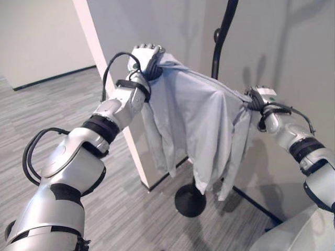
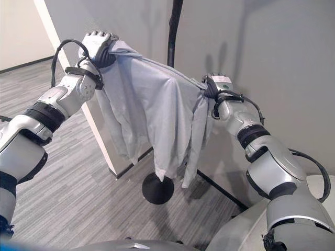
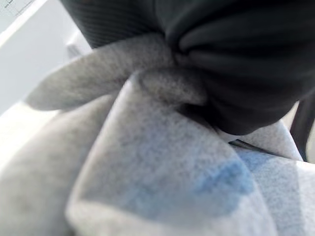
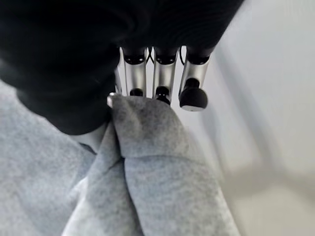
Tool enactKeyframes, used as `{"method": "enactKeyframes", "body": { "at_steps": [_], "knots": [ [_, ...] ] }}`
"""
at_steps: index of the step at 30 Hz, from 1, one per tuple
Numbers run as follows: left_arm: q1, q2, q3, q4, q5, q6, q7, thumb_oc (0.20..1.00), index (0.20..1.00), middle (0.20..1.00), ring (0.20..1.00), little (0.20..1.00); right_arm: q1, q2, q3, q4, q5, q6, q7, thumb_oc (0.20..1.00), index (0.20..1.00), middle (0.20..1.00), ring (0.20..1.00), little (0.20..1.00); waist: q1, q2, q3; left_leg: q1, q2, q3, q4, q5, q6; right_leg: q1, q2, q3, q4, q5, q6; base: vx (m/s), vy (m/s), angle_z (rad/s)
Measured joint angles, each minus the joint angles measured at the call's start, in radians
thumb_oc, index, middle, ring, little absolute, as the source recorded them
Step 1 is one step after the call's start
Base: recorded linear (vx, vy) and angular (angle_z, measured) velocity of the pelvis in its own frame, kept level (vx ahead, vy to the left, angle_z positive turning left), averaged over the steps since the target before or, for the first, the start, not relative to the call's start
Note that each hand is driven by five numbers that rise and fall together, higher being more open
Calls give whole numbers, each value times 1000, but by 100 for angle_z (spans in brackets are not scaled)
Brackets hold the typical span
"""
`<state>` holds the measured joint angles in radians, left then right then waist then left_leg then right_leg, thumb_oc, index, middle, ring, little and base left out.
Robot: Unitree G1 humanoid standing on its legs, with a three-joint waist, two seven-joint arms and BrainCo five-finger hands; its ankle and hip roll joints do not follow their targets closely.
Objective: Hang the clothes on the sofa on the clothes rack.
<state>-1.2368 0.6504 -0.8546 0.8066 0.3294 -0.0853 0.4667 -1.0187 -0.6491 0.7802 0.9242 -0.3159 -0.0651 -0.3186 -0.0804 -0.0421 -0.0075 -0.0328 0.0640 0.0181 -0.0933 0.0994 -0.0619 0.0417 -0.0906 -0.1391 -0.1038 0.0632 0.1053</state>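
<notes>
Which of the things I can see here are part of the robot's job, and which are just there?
Job: grey shirt, held up by left hand and right hand; black clothes rack behind it.
Just there: white pillar; wall; grey floor.

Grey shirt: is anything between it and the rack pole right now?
Nothing visible. The grey shirt, held up by the left hand and right hand, hangs spread directly in front of the black rack pole, with no obstacle between.

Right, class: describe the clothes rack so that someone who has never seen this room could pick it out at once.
Start at the grey wall behind the robot's raised left hand and right hand. The pale grey garment stretched between them hangs in front of the clothes rack. It is a thin black pole rising from a round black base, the one dark upright here.
</notes>
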Motion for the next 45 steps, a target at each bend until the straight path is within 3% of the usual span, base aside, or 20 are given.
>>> {"method": "enactKeyframes", "body": {
  "at_steps": [10,15,24,25,26,27,28,31,45],
  "knots": [
    [23,0,8,-29,1,-3,-3,200,200,200,200,200,74,-4,-30,-42,-1,-2,1,200,200,200,200,200,-1,6,21,1,1,0,0,0,0,0,1,2,0,0,0,0,0,0],
    [115,-12,86,-67,-1,-4,-4,200,200,200,200,200,96,-2,-60,-53,-1,-2,1,200,200,200,200,200,0,4,24,5,0,0,0,-1,-1,5,0,1,0,0,0,0,0,0],
    [211,-15,122,-66,-4,0,-8,200,200,200,200,200,98,-3,-116,-102,3,12,-10,200,200,200,200,200,2,-6,46,17,1,0,0,-1,-1,17,1,2,0,0,0,0,0,0],
    [217,-14,128,-66,-5,1,-8,482,482,482,482,482,98,-3,-118,-114,7,16,-13,200,200,200,200,200,2,-5,47,17,1,0,0,-1,-1,17,1,2,0,0,0,0,0,0],
    [224,-15,138,-65,-6,1,-9,922,922,922,922,922,98,-3,-121,-127,11,19,-22,238,238,238,238,238,1,-5,47,17,1,0,0,-1,-1,17,1,2,0,0,0,0,0,0],
    [229,-16,145,-65,-7,3,-10,1000,1000,1000,1000,1000,98,-3,-133,-136,11,19,-28,398,398,398,398,398,1,-6,47,17,1,0,0,-1,-1,17,1,2,0,0,0,0,0,0],
    [233,-16,153,-65,-10,5,-11,1000,1000,1000,1000,1000,98,-3,-145,-142,12,22,-32,1000,1000,1000,1000,1000,2,-6,47,17,1,0,0,-1,-1,17,1,2,0,0,0,0,0,0],
    [270,-16,195,-64,-14,11,-15,1000,1000,1000,1000,1000,98,-3,-175,-165,22,38,-44,1000,1000,1000,1000,1000,3,-7,48,18,1,-2,0,-1,-1,18,1,0,0,0,0,0,0,0],
    [300,-15,214,-66,-53,9,-40,1000,1000,1000,1000,1000,122,-3,-182,-166,22,39,-42,1000,1000,1000,1000,1000,5,-11,49,19,1,-3,-1,-1,-1,23,1,-7,0,0,0,0,0,0]
  ]
}}
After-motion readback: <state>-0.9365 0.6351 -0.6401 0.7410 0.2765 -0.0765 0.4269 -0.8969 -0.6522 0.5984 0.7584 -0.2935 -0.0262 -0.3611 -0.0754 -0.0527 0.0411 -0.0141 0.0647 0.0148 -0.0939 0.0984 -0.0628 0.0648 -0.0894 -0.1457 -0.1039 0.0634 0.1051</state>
